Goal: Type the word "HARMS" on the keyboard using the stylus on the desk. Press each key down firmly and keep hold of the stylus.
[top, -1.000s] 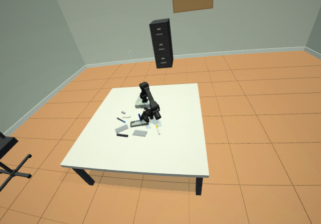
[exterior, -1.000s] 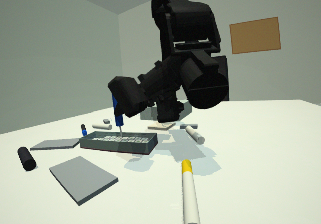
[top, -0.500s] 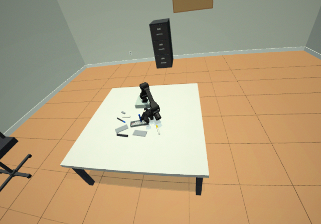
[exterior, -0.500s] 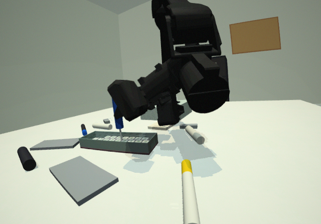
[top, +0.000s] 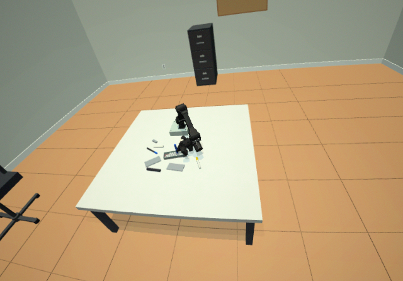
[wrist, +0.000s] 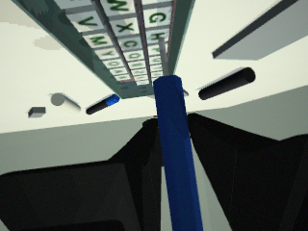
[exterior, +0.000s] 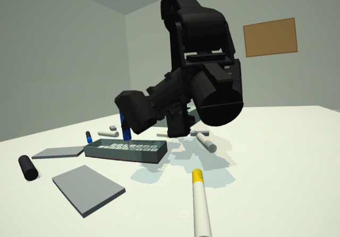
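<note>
My end effector is clamping the blue stylus, narrowly open around its shaft. The stylus is standing nearly upright, tip pointing down onto the keyboard near its far edge. Beyond, the white bench is stretching wide.

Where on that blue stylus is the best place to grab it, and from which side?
Grip the upper shaft of the blue stylus, as the gripper does now: its fingers are closed across the thick blue body, coming from the side, roughly level. The stylus stands nearly upright, so that leaves the thin tip free to reach down into the keyboard. Grabbing lower would probably bump the keys.
</note>
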Robot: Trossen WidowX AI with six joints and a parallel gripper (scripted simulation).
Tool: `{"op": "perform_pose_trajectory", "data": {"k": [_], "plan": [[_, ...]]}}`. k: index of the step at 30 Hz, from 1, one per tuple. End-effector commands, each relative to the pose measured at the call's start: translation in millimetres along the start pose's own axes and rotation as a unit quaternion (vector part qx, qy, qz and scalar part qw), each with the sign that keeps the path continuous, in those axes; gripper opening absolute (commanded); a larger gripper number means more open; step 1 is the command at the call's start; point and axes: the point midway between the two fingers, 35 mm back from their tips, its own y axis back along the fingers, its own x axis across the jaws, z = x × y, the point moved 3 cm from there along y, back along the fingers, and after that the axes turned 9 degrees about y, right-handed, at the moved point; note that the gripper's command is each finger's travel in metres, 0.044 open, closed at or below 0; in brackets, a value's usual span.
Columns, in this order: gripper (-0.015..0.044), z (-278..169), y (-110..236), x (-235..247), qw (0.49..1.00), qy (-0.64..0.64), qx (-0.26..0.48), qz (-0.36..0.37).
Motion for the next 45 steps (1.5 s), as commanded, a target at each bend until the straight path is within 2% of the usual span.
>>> {"op": "perform_pose_trajectory", "data": {"k": [1,18,27,32,39,41,45], "plan": [[0.0081,1,-1,0,1.0,0.003,0.003,-0.001],[0.0081,4,-3,-1,1.0,0.003,0.003,-0.001],[0.0081,-29,16,4,1.0,0.003,0.003,-0.001],[0.0085,-27,15,4,1.0,0.002,0.001,-0.001],[0.0038,-27,15,4,1.0,0.002,0.001,-0.001],[0.0,-28,14,5,1.0,0.002,0.001,-0.001],[0.0,-32,7,11,1.0,0.003,0.001,-0.001]]}}
